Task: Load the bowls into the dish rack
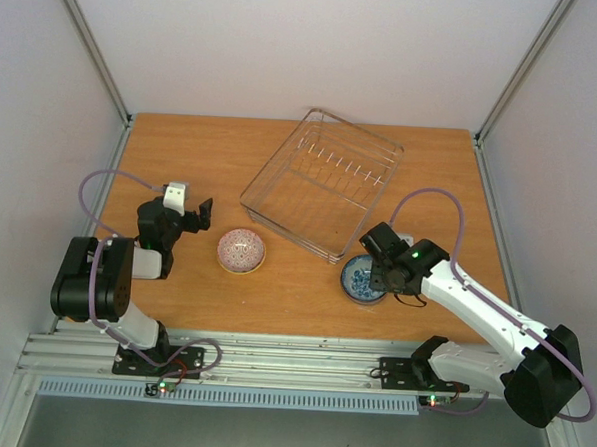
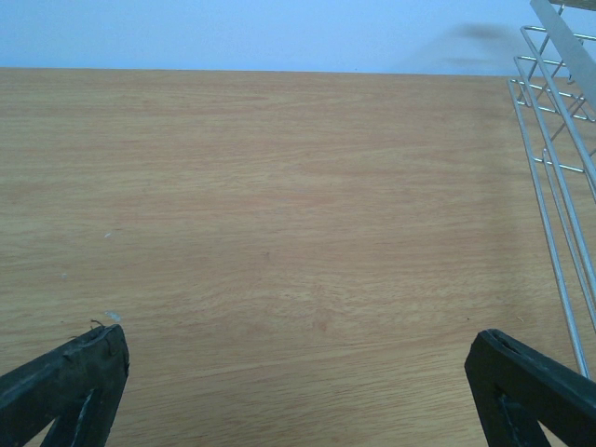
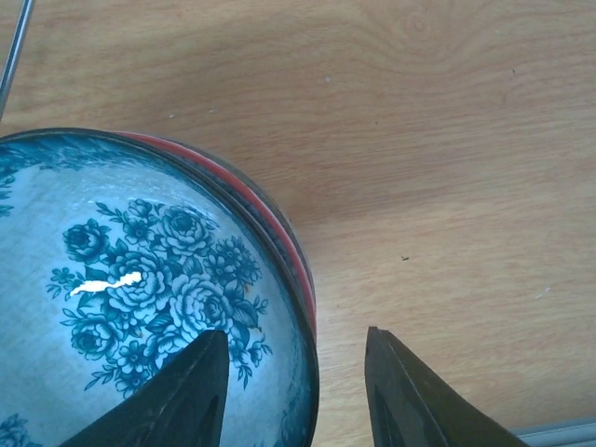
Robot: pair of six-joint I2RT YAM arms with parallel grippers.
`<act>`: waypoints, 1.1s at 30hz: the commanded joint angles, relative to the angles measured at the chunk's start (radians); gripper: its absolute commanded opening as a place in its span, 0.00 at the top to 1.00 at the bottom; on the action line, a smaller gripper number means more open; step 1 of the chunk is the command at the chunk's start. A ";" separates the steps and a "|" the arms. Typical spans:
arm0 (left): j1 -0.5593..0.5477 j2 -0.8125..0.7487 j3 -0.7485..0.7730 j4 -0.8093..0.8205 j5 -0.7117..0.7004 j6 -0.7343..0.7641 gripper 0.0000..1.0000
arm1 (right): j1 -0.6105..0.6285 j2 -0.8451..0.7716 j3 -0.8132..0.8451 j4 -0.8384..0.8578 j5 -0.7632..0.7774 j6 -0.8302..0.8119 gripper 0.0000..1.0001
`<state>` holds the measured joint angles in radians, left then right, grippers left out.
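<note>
A blue-and-white flowered bowl (image 1: 359,279) stands upright near the front right, just before the dish rack (image 1: 323,183), a silvery wire basket set at an angle. My right gripper (image 3: 294,333) straddles this bowl's (image 3: 140,279) right rim, with one finger inside and one outside. There is a gap on both sides, but it is closing. A pink-red patterned bowl (image 1: 241,251) stands upright at centre left. My left gripper (image 1: 191,208) hovers left of it, wide open and empty (image 2: 298,335). The rack holds nothing.
The rack's wire wall (image 2: 549,186) shows at the right edge of the left wrist view, over bare wood. Frame posts and pale walls close in the table on three sides.
</note>
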<state>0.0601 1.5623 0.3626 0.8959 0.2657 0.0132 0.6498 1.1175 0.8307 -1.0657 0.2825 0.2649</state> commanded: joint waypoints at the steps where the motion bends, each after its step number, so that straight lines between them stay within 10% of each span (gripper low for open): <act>1: 0.001 0.007 0.016 0.070 0.003 0.021 0.01 | -0.003 0.017 0.002 0.025 -0.009 0.020 0.62; 11: 0.001 0.008 0.016 0.071 0.003 0.022 0.01 | -0.003 0.030 0.022 0.024 -0.009 0.009 0.96; 33: 0.001 0.007 0.018 0.070 0.003 0.021 0.01 | -0.001 -0.125 0.195 -0.132 0.117 -0.024 0.99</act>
<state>0.0601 1.5623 0.3626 0.8959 0.2653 0.0128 0.6479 1.0306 0.9577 -1.1675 0.3298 0.2546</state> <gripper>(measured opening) 0.994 0.053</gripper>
